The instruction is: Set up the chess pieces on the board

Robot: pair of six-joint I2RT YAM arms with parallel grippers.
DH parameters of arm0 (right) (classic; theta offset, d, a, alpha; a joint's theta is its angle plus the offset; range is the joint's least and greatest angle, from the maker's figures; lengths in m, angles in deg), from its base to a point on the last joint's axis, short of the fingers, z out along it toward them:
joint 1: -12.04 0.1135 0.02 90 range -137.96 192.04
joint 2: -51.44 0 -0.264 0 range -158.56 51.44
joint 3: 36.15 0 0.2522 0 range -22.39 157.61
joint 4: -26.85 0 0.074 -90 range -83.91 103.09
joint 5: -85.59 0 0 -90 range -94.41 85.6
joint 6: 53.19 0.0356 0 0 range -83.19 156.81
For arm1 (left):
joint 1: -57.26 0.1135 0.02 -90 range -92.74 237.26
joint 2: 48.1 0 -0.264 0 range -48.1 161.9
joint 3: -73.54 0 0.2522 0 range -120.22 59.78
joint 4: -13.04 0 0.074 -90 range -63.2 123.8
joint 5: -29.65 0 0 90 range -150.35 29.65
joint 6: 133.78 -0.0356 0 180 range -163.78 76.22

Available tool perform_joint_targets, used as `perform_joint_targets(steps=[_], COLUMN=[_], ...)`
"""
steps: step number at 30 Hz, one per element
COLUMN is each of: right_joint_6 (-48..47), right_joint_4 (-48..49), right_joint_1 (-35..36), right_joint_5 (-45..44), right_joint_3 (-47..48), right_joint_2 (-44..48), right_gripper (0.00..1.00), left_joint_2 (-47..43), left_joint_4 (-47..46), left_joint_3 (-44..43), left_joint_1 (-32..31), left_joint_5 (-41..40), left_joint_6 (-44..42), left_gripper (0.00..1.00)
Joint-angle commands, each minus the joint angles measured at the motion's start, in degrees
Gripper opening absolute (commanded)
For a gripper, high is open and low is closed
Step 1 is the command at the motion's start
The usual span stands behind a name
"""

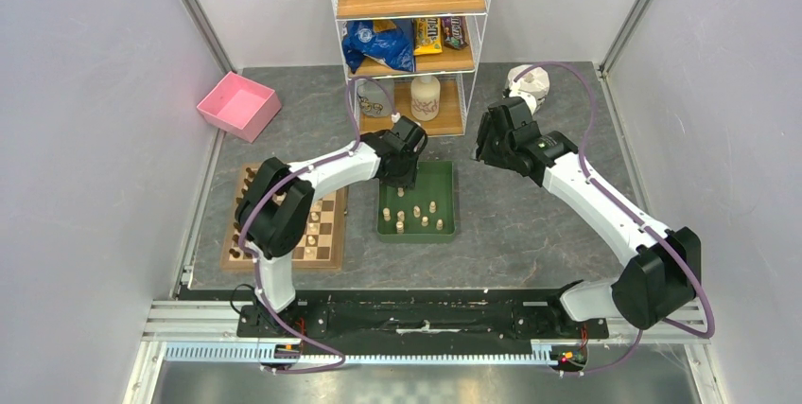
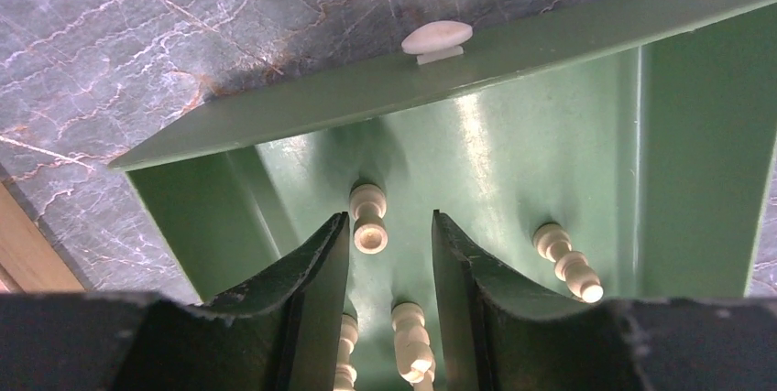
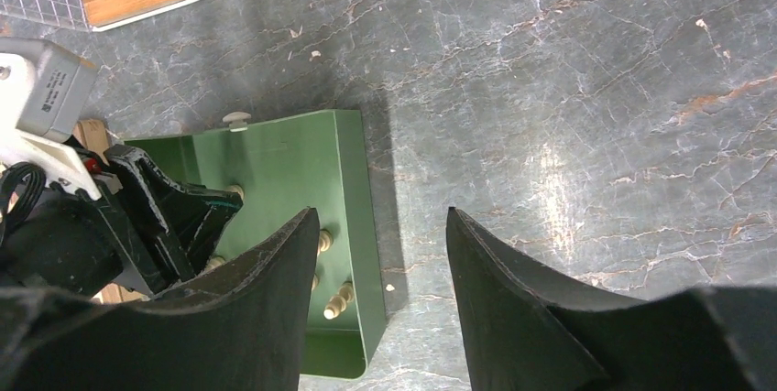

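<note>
The green tray (image 1: 452, 198) holds several pale cream chess pieces (image 1: 416, 215), all upright. My left gripper (image 1: 402, 175) hangs over the tray's far left part, pointing down into it. In the left wrist view its jaws (image 2: 389, 217) stand apart, with one pale piece (image 2: 369, 226) just past the tips and another (image 2: 412, 341) lower in the gap, neither touched. My right gripper (image 1: 484, 144) is open and empty above the bare table right of the tray (image 3: 362, 226). The board (image 1: 326, 234) lies left of the tray, partly under my left arm, with dark pieces (image 1: 236, 253) along its left edge.
A small white button-shaped thing (image 2: 437, 38) is fixed to the outside of the tray's far wall. A pink bin (image 1: 238, 104) stands at the back left. A wire shelf (image 1: 411, 35) with snacks and bottles is at the back middle, with a white bundle (image 1: 530, 82) beside it.
</note>
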Motion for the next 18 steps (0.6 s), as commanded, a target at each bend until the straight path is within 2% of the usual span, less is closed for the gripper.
perform_joint_targets(steps=[1,7,18], right_joint_6=[0.61,0.62,0.74], right_joint_4=[1.54,1.54,1.88], right_joint_1=[-0.32,-0.61,-0.75], right_joint_5=[0.49,0.7,1.33], right_joint_3=[-0.6,-0.77,-1.01], right_joint_2=[0.17,0.19,-0.26], right_gripper=[0.61,0.61,0.61], left_joint_2=[1.49,2.4,1.53], left_joint_4=[-0.22,0.11,1.34], left_joint_3=[-2.22,-2.44,-2.45], left_joint_1=[-0.31,-0.32,-0.31], left_joint_5=[-0.99,-1.27,-2.18], left_joint_6=[0.34,0.63,0.61], left_gripper=[0.43,0.4,0.12])
